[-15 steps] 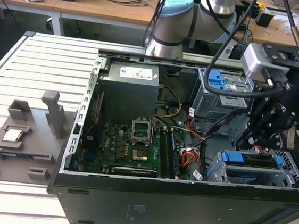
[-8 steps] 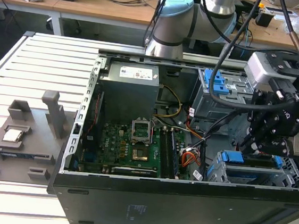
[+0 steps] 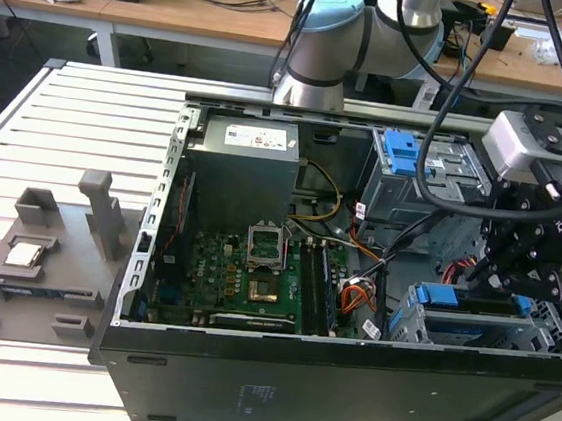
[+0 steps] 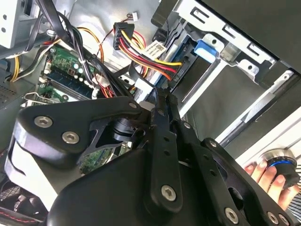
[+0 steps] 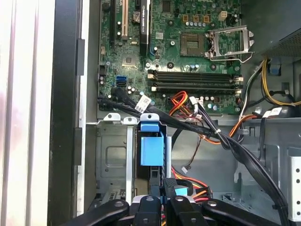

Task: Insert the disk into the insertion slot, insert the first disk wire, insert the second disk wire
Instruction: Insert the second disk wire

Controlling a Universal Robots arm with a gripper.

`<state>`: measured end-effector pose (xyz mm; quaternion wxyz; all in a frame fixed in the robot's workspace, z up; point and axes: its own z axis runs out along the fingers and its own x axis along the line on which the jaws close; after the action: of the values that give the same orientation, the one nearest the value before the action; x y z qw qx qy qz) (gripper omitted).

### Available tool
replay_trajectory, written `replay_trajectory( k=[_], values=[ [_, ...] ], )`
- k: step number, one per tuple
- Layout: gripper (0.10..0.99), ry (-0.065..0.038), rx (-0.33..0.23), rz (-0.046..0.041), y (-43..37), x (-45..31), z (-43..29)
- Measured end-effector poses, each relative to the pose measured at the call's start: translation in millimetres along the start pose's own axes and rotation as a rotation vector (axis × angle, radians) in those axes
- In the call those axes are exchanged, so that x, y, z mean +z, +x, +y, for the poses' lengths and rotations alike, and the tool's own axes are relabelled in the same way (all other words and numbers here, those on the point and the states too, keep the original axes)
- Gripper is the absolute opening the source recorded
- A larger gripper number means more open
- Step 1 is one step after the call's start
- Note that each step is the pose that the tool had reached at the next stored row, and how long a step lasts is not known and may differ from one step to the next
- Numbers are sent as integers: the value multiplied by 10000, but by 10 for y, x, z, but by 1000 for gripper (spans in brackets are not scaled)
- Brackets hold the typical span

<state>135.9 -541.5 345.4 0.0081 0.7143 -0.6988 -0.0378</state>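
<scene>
Pinches, with gripper (image 5: 164, 203) fingers pressed together, what looks like the first disk wire (image 5: 165, 198) at its plug, just behind the disk (image 3: 473, 299) seated in the insertion slot (image 3: 410, 325) at the case (image 3: 293, 383) corner. Probably handles light and floppy; best held by the stiff plug.

The open computer case (image 3: 344, 378) lies on a slatted table (image 3: 66, 148). The gripper (image 3: 500, 279) hangs over the slot (image 3: 539, 338) at the exterior view's right, just above the blue-framed disk (image 3: 482, 302) seated in it. The motherboard (image 3: 229, 275) sits mid-case; a grey fixture (image 3: 39, 266) lies left.
</scene>
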Motion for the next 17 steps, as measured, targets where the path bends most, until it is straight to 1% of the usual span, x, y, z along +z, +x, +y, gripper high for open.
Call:
replay_trajectory(
  k=[5, 7, 9, 12, 17],
  values=[
    [153, 2, -5, -64, 1, 26, -3],
    [153, 3, -8, -104, 1, 34, -3],
    [153, 3, -10, -122, 1, 36, -4],
    [153, 6, -14, -173, 1, 42, -15],
    [153, 4, -13, -170, 6, 41, -21]
  ],
)
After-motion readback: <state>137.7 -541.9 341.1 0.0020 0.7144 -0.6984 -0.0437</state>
